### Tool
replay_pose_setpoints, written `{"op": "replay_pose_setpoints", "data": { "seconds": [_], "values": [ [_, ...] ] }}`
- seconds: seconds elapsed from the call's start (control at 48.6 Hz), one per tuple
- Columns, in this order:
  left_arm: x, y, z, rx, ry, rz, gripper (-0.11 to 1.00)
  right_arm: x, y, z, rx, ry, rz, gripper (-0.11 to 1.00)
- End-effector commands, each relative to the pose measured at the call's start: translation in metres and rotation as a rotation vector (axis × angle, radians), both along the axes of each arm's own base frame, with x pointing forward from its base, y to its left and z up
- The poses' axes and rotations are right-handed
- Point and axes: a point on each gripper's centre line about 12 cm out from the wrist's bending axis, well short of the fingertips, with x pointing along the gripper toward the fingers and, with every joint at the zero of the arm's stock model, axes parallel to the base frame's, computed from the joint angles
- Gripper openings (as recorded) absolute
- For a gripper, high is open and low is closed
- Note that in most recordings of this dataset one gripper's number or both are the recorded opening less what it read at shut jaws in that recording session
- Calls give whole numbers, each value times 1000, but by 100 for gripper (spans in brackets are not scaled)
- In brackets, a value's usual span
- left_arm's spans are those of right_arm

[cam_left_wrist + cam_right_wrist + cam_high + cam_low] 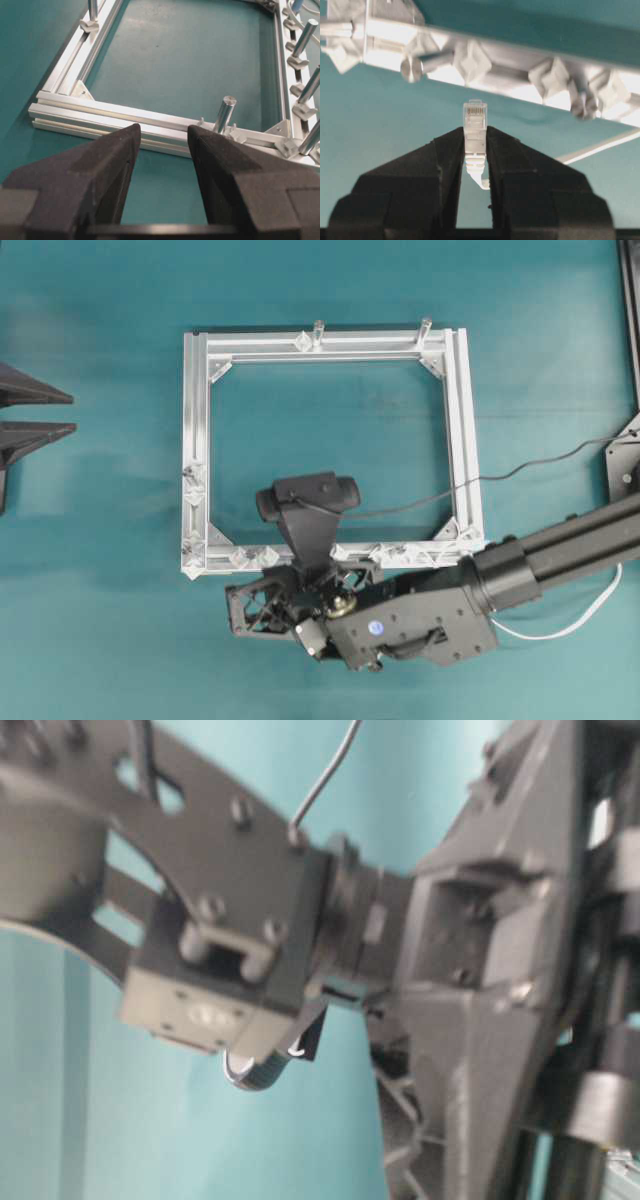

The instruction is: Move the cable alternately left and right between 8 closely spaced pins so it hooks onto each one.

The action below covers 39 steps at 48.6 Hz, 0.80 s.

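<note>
At the left edge of the teal counter (100, 540), the left gripper (164, 137) rests with its jaws spread wide and nothing between them, facing the silver frame (196, 440). Along the frame's near rail sit the pins (400, 552). Just outside that rail, the right gripper (475, 137) pinches the cable (475, 127) at its plug, whose tip points toward the pins.

Shiny aluminium frame (200, 420), matt teal table (90, 540)

White cable (475, 137), silver frame (196, 440), teal table (90, 540)
</note>
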Motion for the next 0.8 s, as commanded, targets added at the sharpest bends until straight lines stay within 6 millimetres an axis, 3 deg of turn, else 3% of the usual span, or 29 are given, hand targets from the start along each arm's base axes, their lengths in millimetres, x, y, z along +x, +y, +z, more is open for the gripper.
{"op": "replay_pose_setpoints", "data": {
  "seconds": [0.0,0.412,0.782],
  "values": [
    [2,1,7,3,-16,5,50,3,-5,15,-1,-30,9,16],
    [2,1,7,3,-16,5,50,4,-27,11,-31,9,13,16],
    [2,1,7,3,-16,5,50,4,-27,10,-30,11,19,16]
  ]
}}
